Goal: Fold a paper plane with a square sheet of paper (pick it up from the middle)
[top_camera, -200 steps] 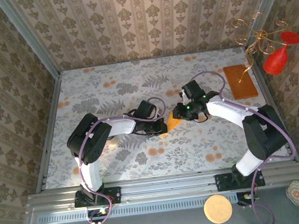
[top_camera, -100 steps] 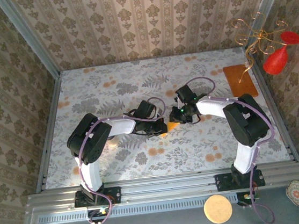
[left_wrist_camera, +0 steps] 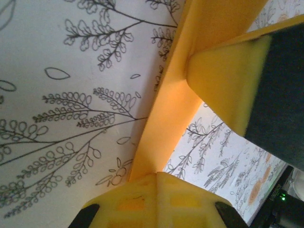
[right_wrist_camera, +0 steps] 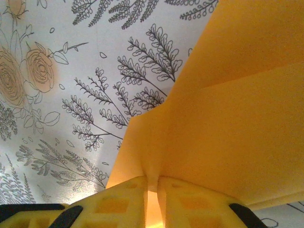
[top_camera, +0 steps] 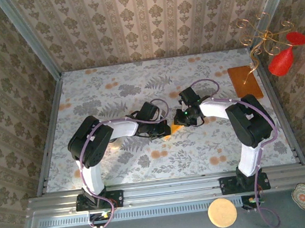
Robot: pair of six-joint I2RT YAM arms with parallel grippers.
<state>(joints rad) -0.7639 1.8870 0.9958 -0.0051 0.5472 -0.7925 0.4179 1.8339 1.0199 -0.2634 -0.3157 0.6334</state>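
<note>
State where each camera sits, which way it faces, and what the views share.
Top external: above and behind the arm bases, looking down on the table; both arms show.
Left wrist: on the left arm, low over the table, looking along the left claw pinching the paper.
Right wrist: on the right arm, looking along the right claw pinching that paper.
Shared: all see the paper.
</note>
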